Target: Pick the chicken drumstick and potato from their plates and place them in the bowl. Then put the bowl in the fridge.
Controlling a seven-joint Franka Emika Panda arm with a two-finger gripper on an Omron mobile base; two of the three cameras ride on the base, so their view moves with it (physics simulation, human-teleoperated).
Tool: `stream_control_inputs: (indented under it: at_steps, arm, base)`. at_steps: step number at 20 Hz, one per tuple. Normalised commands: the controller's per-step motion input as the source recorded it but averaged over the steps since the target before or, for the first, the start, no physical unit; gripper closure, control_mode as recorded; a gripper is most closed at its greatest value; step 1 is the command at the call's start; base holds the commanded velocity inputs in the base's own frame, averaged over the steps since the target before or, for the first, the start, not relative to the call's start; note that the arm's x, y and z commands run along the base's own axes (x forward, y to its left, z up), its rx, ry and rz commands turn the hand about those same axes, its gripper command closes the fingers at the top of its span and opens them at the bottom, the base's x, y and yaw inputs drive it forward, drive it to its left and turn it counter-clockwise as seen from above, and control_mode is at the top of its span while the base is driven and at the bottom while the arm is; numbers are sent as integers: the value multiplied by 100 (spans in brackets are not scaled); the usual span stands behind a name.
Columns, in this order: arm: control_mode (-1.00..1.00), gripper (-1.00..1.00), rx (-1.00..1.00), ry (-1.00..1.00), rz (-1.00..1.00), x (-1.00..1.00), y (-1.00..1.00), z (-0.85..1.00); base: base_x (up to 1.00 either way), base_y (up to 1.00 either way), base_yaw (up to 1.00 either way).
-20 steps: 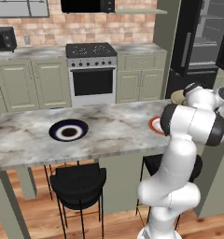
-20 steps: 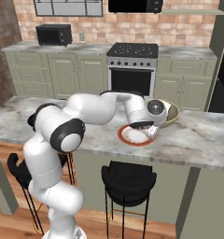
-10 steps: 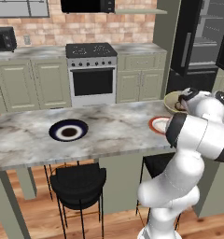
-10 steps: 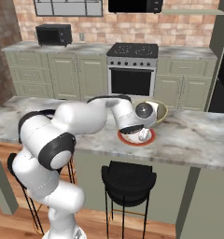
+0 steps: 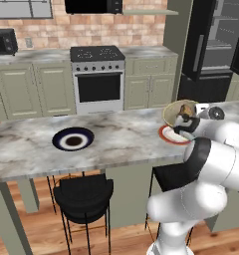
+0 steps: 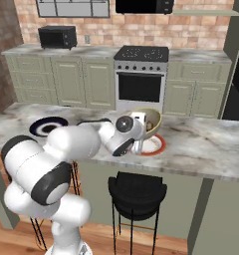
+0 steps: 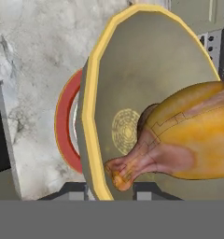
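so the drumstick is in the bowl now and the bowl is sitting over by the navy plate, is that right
Partly. The drumstick is in the bowl, but the bowl is by the orange-red plate, overlapping its rim in the hand view. The left base view shows the navy plate well apart, farther along the counter.

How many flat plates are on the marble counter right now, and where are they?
2. The dark navy-rimmed plate lies bare toward the counter's left. The orange-red-rimmed plate lies by the gripper, partly covered by the tilted tan bowl holding the chicken drumstick. None seems hidden.
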Motion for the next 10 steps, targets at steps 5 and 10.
stream_control_inputs:
  at_steps: [5, 10]
  arm:
    - [-100, 100, -1, 0, 0, 0, 53, 21]
    - [-100, 100, 1, 0, 0, 0, 44, 26]
  base:
    - [0, 0, 0]
    - [0, 0, 0]
